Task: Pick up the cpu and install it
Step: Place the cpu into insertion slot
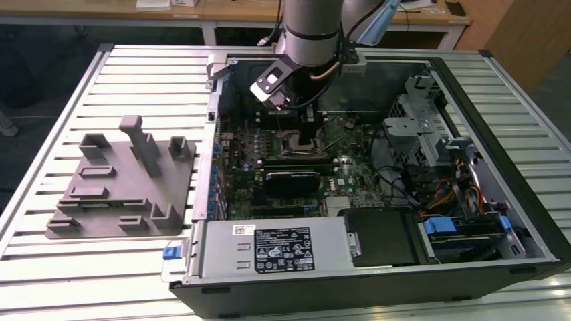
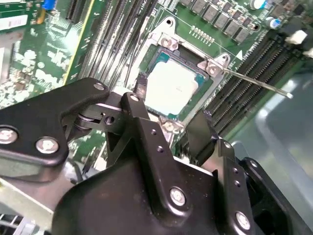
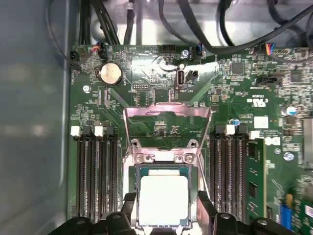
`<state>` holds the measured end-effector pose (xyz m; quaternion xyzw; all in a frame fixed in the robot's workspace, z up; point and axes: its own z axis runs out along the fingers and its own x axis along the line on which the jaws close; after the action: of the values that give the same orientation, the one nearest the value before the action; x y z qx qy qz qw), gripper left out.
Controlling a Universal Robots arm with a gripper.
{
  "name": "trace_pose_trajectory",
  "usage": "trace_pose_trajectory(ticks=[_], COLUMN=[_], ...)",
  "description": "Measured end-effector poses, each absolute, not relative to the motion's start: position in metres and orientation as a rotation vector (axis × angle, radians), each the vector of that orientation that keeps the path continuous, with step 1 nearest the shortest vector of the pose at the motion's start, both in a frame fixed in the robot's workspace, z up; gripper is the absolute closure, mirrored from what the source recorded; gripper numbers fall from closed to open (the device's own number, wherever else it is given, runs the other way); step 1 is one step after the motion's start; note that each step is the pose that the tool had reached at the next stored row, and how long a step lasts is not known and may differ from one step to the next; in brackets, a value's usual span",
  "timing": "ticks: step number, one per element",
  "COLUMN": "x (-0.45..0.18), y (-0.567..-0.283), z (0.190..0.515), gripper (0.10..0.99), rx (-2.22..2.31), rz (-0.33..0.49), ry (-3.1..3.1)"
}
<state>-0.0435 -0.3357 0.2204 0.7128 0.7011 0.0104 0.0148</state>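
We see the cpu (image 2: 171, 88), a light, stiff chip, probably fragile and best gripped by opposite edges, lying flat in the socket (image 3: 161, 157) between the spread, empty fingers of the gripper (image 3: 166, 197).

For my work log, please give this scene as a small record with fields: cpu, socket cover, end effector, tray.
cpu: small flat square chip with silvery-white metal top, lying flat in the green motherboard socket
socket cover: silvery metal frame, swung open, off the cpu
end effector: black, close over the cpu
tray: grey plastic tray with upright posts, on the slatted metal table, exterior view's left of the computer case
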Motion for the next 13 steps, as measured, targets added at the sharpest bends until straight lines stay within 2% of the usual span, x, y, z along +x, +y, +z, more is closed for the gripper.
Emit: trace_pose_trajectory(ticks=[1,13], x=[-0.043,-0.044], y=[-0.336,-0.336], z=[0.227,0.264], gripper=[0.486,0.486], rx=[2.218,2.218], rz=[0.033,0.034], ry=[2.182,2.181])
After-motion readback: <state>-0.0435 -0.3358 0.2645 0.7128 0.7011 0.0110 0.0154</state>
